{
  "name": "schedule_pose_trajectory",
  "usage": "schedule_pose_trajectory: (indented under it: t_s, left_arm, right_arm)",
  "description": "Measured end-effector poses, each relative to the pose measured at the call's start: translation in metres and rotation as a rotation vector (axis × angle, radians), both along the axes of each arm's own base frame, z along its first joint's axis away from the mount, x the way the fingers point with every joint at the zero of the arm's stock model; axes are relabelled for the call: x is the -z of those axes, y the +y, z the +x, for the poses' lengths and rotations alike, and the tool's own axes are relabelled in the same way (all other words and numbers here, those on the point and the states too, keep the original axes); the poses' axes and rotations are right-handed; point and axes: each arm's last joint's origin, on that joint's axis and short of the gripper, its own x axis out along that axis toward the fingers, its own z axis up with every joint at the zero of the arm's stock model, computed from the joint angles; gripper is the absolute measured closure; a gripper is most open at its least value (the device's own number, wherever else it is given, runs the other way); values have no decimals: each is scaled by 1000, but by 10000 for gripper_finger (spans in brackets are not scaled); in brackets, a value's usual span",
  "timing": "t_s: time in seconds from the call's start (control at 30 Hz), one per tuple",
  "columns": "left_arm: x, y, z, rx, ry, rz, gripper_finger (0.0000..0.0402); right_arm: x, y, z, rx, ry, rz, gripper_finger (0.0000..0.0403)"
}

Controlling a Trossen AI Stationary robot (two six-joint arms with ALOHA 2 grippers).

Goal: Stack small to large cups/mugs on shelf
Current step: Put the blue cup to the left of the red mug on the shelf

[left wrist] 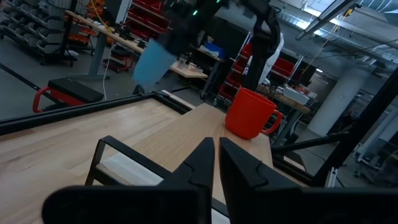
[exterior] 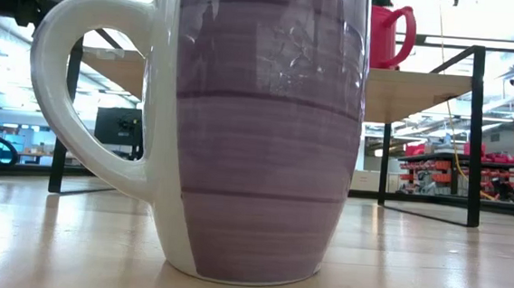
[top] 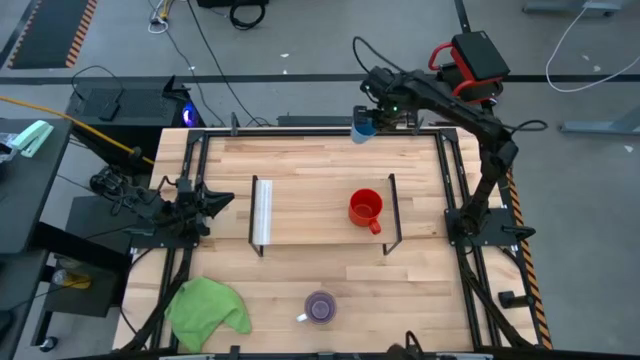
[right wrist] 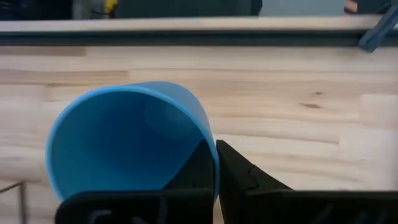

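The right gripper (right wrist: 216, 163) is clenched on the rim of the blue cup (right wrist: 127, 140), one finger inside and one outside, and holds it over the far edge of the bench (top: 320, 160). In the left wrist view the cup hangs tilted in the air, well above the wood. The red mug (top: 364, 209) stands upright on the shelf (top: 310, 215), near the right end frame, handle toward the near side. The purple mug (top: 320, 307) sits on the bench in front of the shelf, well apart from it, beside a green cloth (top: 207, 307). The left gripper (left wrist: 216, 163) waits at the bench's left edge with its fingers pressed together on nothing.

The step in hand looks like carrying the blue cup to the shelf; the red mug is already placed and the purple mug is untouched. Next the right arm would need to swing the cup in over the shelf and bring it level. It then has to lower the cup either into the red mug or just beside it, depending on which is smaller, and that I cannot tell here. Because the grip is on one wall only, the cup may swing or tip as it comes down.
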Motion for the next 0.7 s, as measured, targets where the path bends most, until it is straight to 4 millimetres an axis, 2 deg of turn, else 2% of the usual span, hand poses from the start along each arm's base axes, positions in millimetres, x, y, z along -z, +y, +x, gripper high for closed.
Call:
schedule_pose_trajectory:
  t_s: [0.17,0.33,0.47,0.7]
  left_arm:
    - [0,0,0,0,0,0,378]
    - [0,0,0,0,2,2,374]
    - [0,0,0,0,3,2,373]
    - [0,0,0,0,2,-2,382]
  right_arm:
    - [-40,22,1,-33,-31,-39,398]
    - [-65,43,7,-71,-106,-73,398]
    - [-73,61,15,-119,-144,-79,399]
    - [-73,101,32,-253,-172,-32,399]
